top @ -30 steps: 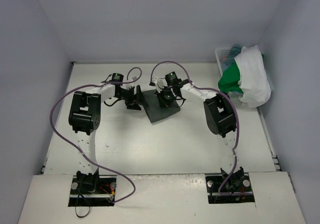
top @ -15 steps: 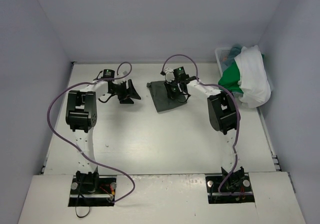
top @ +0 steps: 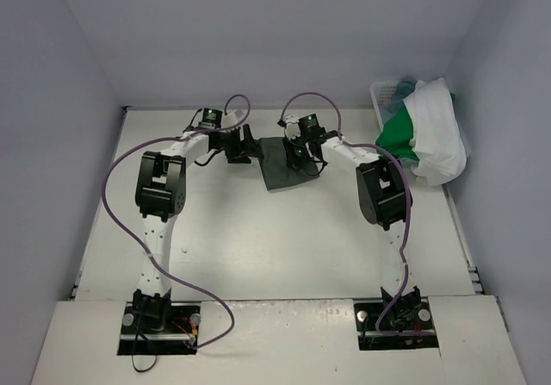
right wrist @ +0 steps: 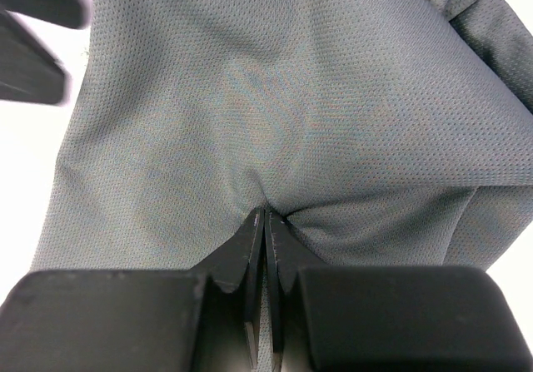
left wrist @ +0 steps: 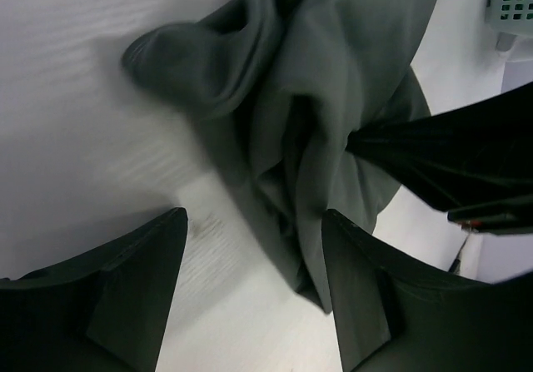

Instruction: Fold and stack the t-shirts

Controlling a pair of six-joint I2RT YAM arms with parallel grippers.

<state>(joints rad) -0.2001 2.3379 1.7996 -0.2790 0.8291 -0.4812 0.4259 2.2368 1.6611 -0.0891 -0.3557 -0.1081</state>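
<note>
Upper centre of the table (top: 258,247), top view: grey tee (top: 275,175) sits bunched btwn the two grippers. R gripper (top: 300,154) is clamped on a pucker of it. L gripper (top: 242,149) stands wide, holding nothing, just beside the tee's left edge.

Looks like the spreading-out step, w/ nothing folded or stacked yet. Next move prob. needs the L gripper to close on a free edge or corner, then both to pull apart so the cloth lies flat.

L wrist view shows what the top view hides: deep crumpled folds, cloth drawn to a peak at the R gripper's tip. R wrist view shows the mesh weave and the pinch itself.

The top view shows the basket (top: 383,92) at upper right, white tee (top: 435,135) and green tee (top: 394,142) hanging over it, well apart from the arms.
</note>
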